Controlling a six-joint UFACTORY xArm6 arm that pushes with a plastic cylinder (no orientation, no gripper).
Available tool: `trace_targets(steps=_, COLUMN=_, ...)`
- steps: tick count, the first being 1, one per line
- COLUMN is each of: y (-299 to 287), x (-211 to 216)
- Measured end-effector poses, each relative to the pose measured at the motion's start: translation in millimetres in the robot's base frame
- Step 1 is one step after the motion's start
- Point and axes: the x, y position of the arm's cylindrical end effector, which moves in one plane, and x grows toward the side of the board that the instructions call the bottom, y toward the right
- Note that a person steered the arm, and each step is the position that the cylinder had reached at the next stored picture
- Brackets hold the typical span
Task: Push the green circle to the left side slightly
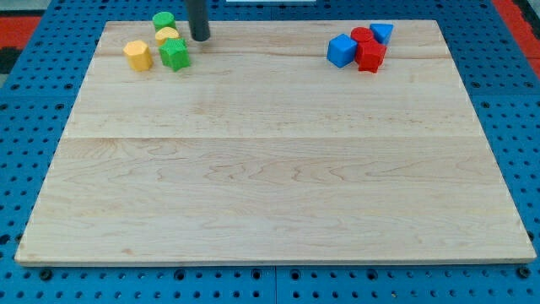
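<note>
Green circle (pixel 163 19) is sitting near the tabletop's (pixel 270 169) top-left corner, and my tip (pixel 200 38) is resting just to its right and a little lower. I have no fingers, only a bare rod gripping nothing. A yellow block (pixel 167 35) is lying just below the green circle, a green block (pixel 175 54) lower still, and a yellow hexagon-like block (pixel 137 55) to the lower left. I am judging the risk: starting this low, I could shove the yellow block instead, or clip the circle off-centre and send it off the top edge.

My tip (pixel 200 39) stands on the tabletop (pixel 278 169) just right of the green circle (pixel 163 19), near the yellow blocks and the green star (pixel 175 54).
</note>
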Motion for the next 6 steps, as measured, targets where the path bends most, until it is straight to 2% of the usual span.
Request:
trace_targets(steps=1, y=3, x=-27)
trace_targets(steps=2, y=-7, x=-27)
trace_targets(steps=5, y=-69, x=-25)
trace_targets(steps=6, y=-69, x=-4)
